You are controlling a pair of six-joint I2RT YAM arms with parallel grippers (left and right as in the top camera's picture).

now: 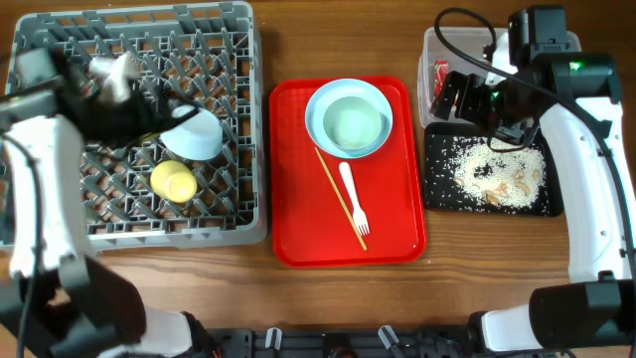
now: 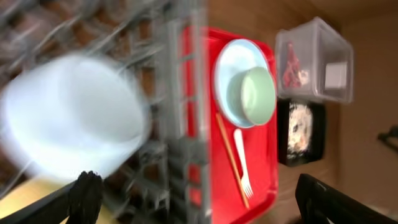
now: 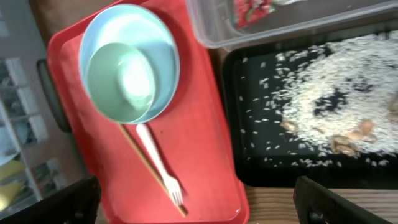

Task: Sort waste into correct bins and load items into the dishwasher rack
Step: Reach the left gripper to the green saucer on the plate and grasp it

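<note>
Your right jaws hung over the black tray [image 3: 239, 179], spread wide and empty. The bowl [image 3: 121, 81] on its saucer [image 3: 158, 37], the fork [image 3: 155, 158] and the chopstick [image 3: 140, 155] lay to their left on the red tray [image 3: 205, 137], both utensils lengthwise. Your left jaws, also wide, were farther off over the dishwasher rack [image 1: 60, 234], by the white bowl [image 1: 197, 134].

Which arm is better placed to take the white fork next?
Probably right: the right pincer hangs open beside the red tray, near the fork; the left pincer is over the rack.
</note>
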